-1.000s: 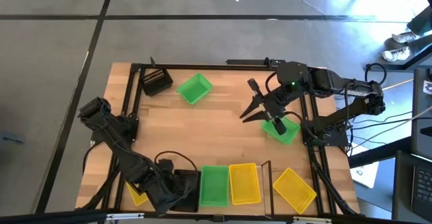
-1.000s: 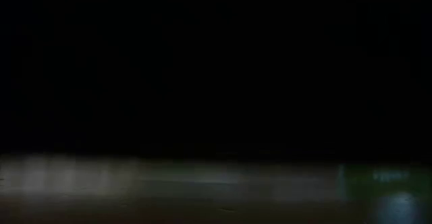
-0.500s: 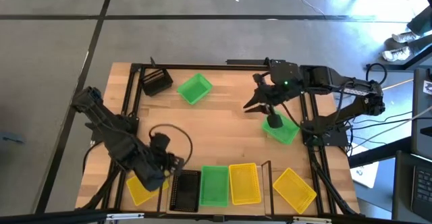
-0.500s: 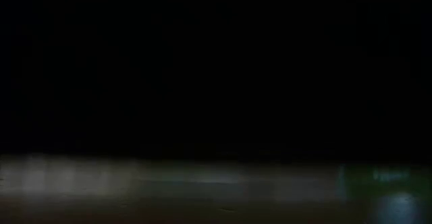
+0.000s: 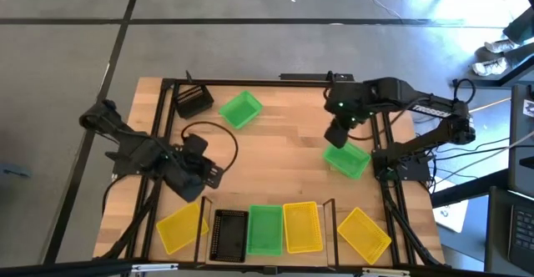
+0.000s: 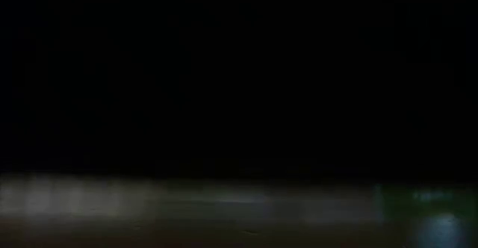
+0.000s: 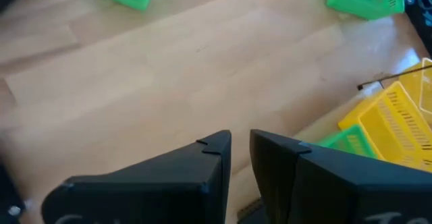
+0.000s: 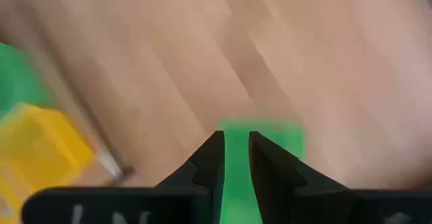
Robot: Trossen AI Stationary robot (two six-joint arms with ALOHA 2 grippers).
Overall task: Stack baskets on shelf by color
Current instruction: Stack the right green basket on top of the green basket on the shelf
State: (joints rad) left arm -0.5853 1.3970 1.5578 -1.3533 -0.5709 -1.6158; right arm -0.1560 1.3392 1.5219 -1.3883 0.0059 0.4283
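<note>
Lying just under right gripper [image 5: 336, 138]: green basket [image 5: 349, 159].

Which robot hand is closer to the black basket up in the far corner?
The left. The left gripper hangs over bare table, somewhat nearer the camera-side than the black basket. The right gripper is far across the table, just above a green basket.

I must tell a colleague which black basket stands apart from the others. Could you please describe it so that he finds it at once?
Look at the wooden table from above and go to its far left corner, inside the black metal frame. There the black basket sits alone, with a green basket beside it. The only other black one lies in the near row, between a yellow and a green basket.
</note>
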